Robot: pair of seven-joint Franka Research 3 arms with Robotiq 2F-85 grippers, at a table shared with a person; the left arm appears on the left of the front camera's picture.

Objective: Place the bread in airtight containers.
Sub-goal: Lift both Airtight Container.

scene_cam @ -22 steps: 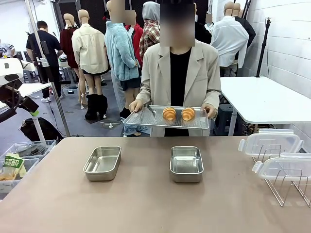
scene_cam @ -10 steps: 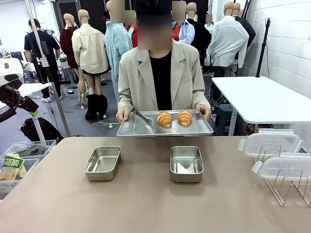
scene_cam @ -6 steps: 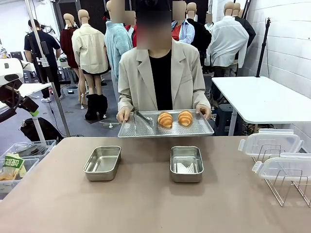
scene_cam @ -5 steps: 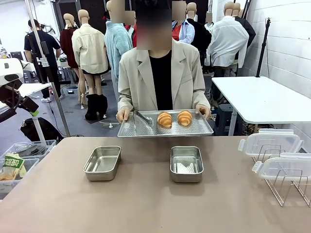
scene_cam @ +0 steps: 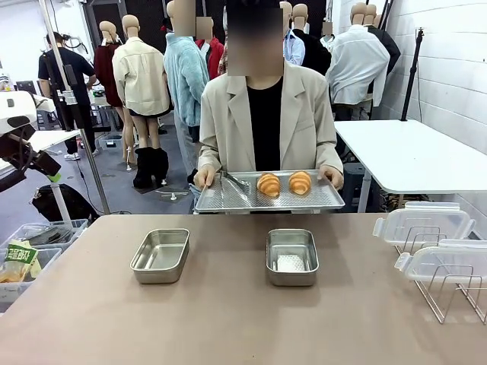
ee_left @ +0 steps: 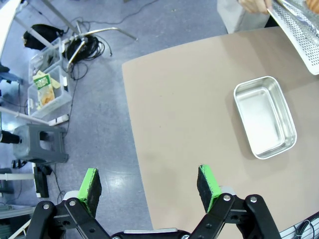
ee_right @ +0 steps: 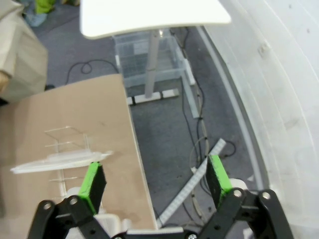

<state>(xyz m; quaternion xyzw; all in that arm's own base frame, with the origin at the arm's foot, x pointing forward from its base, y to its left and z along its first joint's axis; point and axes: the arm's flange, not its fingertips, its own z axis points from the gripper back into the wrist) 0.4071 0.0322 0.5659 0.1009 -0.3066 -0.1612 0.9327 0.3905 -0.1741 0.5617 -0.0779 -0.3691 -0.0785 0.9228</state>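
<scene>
Two golden-brown bread rolls (scene_cam: 267, 184) (scene_cam: 300, 182) lie on a perforated metal tray (scene_cam: 228, 199) that a person holds with both hands at the table's far edge. Metal tongs (scene_cam: 236, 181) rest on that tray. Two steel airtight containers stand open and unfilled on the tan table, one at left (scene_cam: 160, 256) (ee_left: 264, 117) and one at centre (scene_cam: 292, 257). My left gripper (ee_left: 148, 180) hangs open high above the table's left edge. Beyond the table's right end, my right gripper (ee_right: 156, 179) is open over the floor.
Translucent lids (scene_cam: 423, 224) (scene_cam: 444, 262) (ee_right: 60, 160) stand in a wire rack (scene_cam: 441, 293) at the table's right side. A white table (scene_cam: 415, 156) (ee_right: 149, 15) stands beyond. Plastic bins (scene_cam: 30, 255) (ee_left: 46, 89) sit on the floor at left.
The person has stepped a little to the right with the tray, and the rolls moved right with it. Both arms are moving.
</scene>
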